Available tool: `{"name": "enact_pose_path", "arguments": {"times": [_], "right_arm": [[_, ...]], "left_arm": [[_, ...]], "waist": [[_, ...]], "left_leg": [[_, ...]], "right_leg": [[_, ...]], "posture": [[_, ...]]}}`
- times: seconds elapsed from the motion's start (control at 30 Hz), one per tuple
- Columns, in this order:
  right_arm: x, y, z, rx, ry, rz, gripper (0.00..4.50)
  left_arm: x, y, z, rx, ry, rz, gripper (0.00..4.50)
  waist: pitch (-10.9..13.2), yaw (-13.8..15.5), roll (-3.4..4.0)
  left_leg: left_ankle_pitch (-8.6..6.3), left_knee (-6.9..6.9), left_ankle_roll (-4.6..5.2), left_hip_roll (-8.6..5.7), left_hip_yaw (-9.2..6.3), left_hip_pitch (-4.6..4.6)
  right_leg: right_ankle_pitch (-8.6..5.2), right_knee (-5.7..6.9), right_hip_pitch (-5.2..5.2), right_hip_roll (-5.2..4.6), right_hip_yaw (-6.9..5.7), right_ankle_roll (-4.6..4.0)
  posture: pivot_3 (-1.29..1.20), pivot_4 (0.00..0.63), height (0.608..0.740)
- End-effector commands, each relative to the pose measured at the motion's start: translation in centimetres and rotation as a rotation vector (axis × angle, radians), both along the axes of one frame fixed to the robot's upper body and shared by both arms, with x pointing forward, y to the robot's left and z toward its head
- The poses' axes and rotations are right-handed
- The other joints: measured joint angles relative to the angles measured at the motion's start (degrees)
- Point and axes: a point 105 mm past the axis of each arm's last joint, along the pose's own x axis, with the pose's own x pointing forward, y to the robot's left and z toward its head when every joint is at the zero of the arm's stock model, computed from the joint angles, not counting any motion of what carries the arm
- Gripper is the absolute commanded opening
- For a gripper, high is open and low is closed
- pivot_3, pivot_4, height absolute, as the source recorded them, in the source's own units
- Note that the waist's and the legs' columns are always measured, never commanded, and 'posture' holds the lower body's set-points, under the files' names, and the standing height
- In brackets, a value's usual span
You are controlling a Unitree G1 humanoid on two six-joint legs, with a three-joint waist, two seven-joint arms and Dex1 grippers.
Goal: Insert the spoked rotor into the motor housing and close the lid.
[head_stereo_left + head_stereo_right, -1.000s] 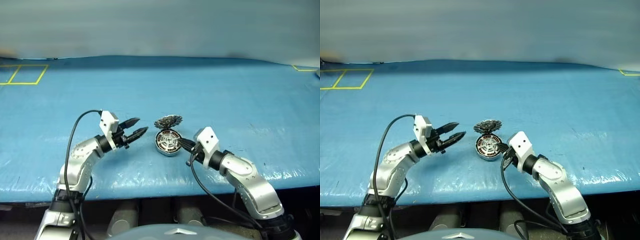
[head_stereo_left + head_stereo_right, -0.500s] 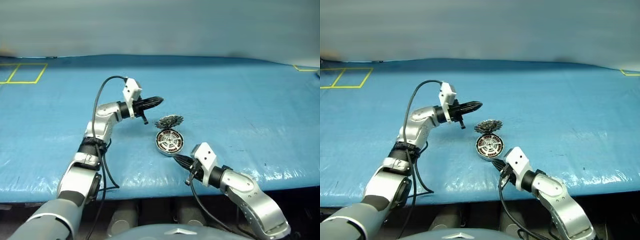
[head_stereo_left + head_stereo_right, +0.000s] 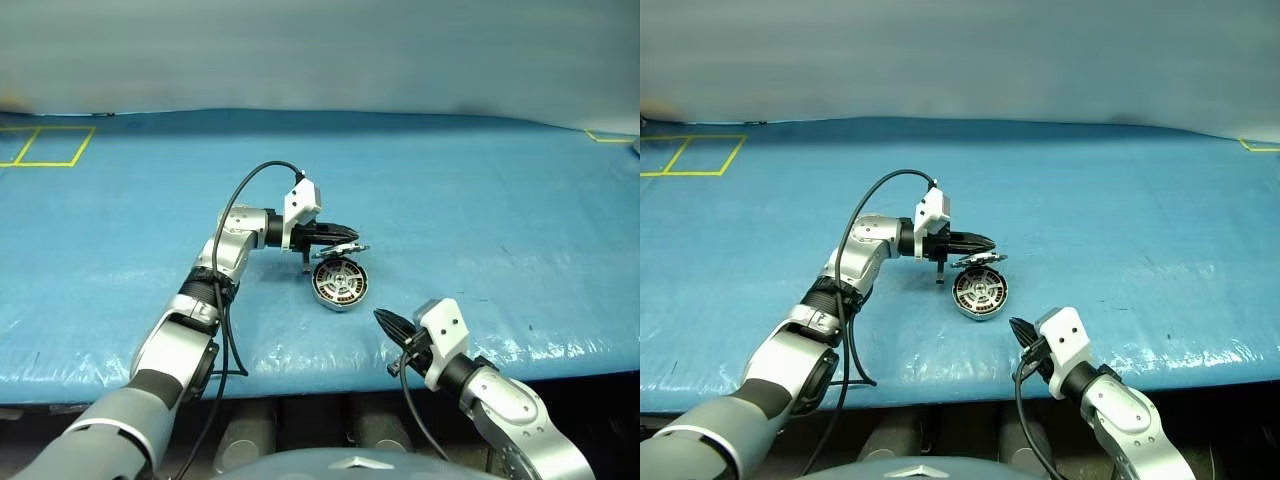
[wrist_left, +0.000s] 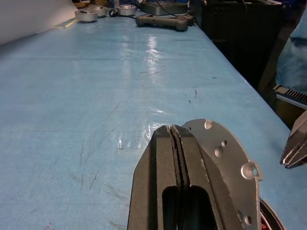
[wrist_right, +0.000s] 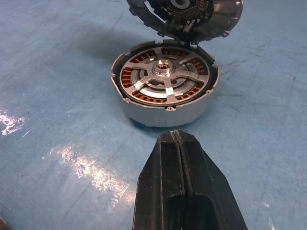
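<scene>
Blue plastic-covered table [image 3: 520,200] fills the scene, yellow tape square [image 3: 45,146] at far left. Motor housing [image 3: 340,284] sits mid-table, spoked rotor [image 5: 164,76] already seated over the copper coils. Lid [image 5: 192,14] stands tilted, hinged up off the housing's far rim. Left gripper [image 3: 345,241] has its fingers pressed together, tips against the lid's outer face, apparently pushing rather than gripping. Right gripper [image 3: 385,322] is pinched closed on nothing, apart from the housing on the near side. Lid looks stiff, thin metal, smooth and likely slippery; toothed rim offers purchase. Best pressed flat on its plain back near the free edge.
</scene>
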Motion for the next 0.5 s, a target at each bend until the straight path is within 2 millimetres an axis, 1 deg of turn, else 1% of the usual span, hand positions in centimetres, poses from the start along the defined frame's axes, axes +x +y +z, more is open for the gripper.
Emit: {"name": "enact_pose_path", "arguments": {"times": [0.03,0.13,0.23,0.37,0.5], "right_arm": [[0.3,0.0,1.5,0.012,-0.077,-0.015,0.00],[0.5,0.2,1.7,0.019,-0.088,-0.018,0.00],[0.8,0.2,1.8,0.018,-0.098,-0.016,0.00],[0.9,0.2,2.0,0.017,-0.105,-0.010,0.00],[1.0,0.2,2.0,0.012,-0.107,-0.007,0.00]], "left_arm": [[-1.7,-0.7,-0.2,0.022,-0.029,-0.084,0.02],[-2.7,-0.7,-1.5,0.065,-0.026,-0.116,0.02],[-3.6,-0.6,-3.3,0.149,-0.030,-0.152,0.02],[-3.6,-0.3,-4.7,0.199,-0.020,-0.129,0.02],[-3.6,-0.2,-5.5,0.226,-0.033,-0.110,0.02]], "waist": [[0.0,0.0,0.01],[0.0,0.0,0.01],[0.0,0.0,0.01],[0.0,0.1,0.01],[0.0,0.2,0.02]], "left_leg": [[0.00,0.02,0.00,0.04,0.00,0.01],[0.00,0.12,0.00,0.18,0.01,0.01],[-0.01,0.25,0.01,0.20,0.01,-0.01],[-0.02,0.40,0.03,0.20,0.01,-0.03],[-0.04,0.44,0.07,0.19,0.01,-0.03]], "right_leg": [[-0.01,0.01,0.01,0.00,0.00,-0.02],[-0.03,0.04,0.03,0.02,0.00,-0.06],[-0.04,0.07,0.06,0.04,-0.01,-0.10],[-0.04,0.08,0.10,0.03,0.00,-0.09],[-0.03,0.07,0.13,0.01,0.00,-0.07]], "posture": [[0.00,0.150,0.740],[0.00,0.150,0.740],[0.00,0.150,0.740],[0.00,0.150,0.740],[0.00,0.150,0.740]]}}
